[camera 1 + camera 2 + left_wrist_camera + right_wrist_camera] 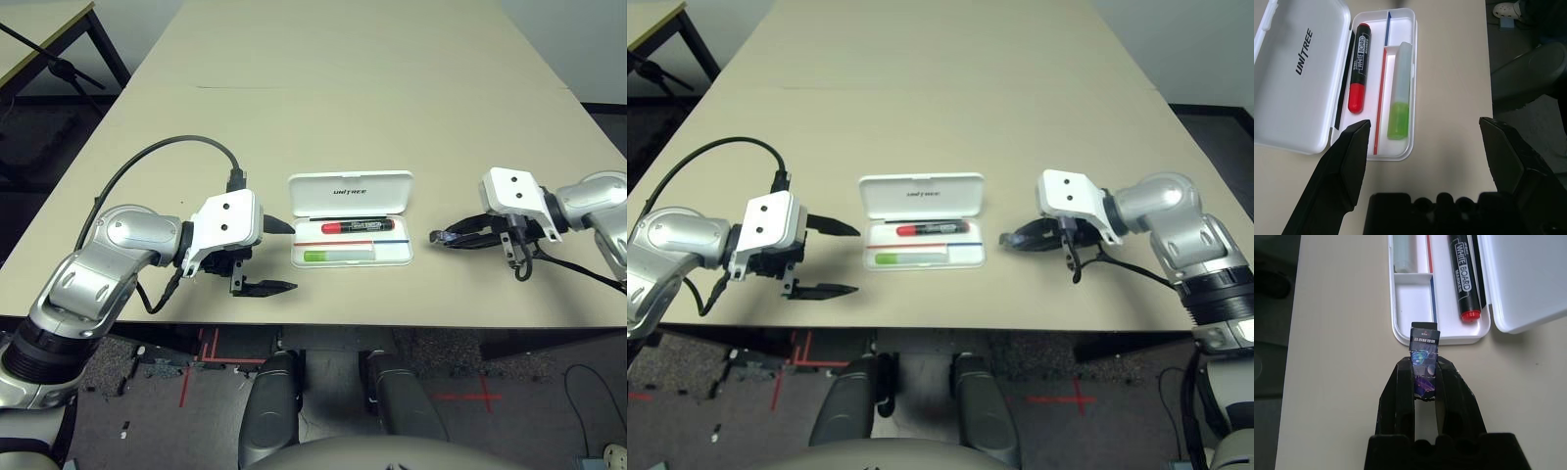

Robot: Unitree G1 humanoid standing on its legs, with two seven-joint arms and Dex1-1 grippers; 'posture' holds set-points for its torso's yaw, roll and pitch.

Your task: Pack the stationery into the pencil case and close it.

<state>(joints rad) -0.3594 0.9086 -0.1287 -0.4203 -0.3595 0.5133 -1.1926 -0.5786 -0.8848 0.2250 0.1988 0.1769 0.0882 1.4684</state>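
**Eraser held at the open case, two pieces already inside**

The white pencil case (351, 227) lies open near the front edge of the beige table (343, 88), its lid (350, 193) folded back away from the robot with black lettering on its inner face. Inside the tray, the red marker (358, 226) with its black label lies in the long compartment next to the lid hinge. The light-green-and-white highlighter (338, 256) lies in the compartment nearer the robot, green end toward the robot's left. A red and blue line runs between the two. The small square compartment at the tray's right end holds nothing.

The small dark purplish eraser (1424, 366), printed with a picture and small text, is pinched between the fingers of the right gripper (1425, 382), which are pressed onto its two sides. It sits just beside the case's right end, above the table, its free end pointing toward the tray.

The left gripper (274, 257) hovers just beside the case's left end, its two black fingers (1344, 166) spread wide and holding nothing.
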